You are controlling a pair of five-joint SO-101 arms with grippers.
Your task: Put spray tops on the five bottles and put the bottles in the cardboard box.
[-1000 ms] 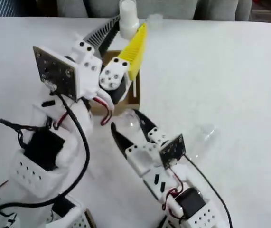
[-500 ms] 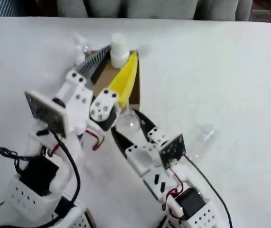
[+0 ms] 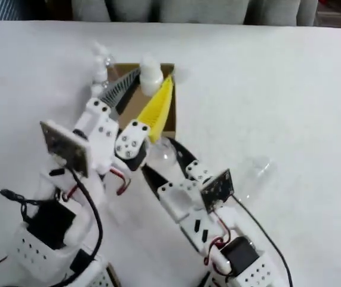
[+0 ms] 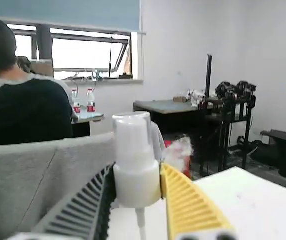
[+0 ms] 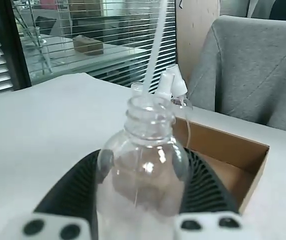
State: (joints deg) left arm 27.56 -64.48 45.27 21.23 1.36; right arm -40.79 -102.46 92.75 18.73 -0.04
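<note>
Reporter: Lowered and drawn back over the past second, the left arm now hangs its spray top above the cardboard box. A moment ago it was up beyond the box's far edge. The right arm has kept its place.

Editor: What is each gripper doing?

Reporter: Clamped on the spray top's collar, the left gripper has its grey finger on one side and its yellow finger on the other, with the dip tube hanging below. The right gripper is closed around an open clear bottle, held upright just in front of the box. Seen from the right wrist, the tube reaches down to the bottle's neck; whether it is already inside, I cannot tell.

Editor: How far along?

Reporter: Mid-task, by my reading. Topped bottles — two spray heads, as best I can make out — stand in the box. This bottle is being fitted. A spare bottle, seemingly without a top, lies on its side on the counter beside the right arm, on the side away from the left arm. Boxing looks to be under way, though the left arm hides part of the box.

Editor: And the setting?

Reporter: Plain white counter, with grey upholstered seating along its far edge. Slatted blinds cover the windows, and desks and equipment stands fill the room behind.
</note>
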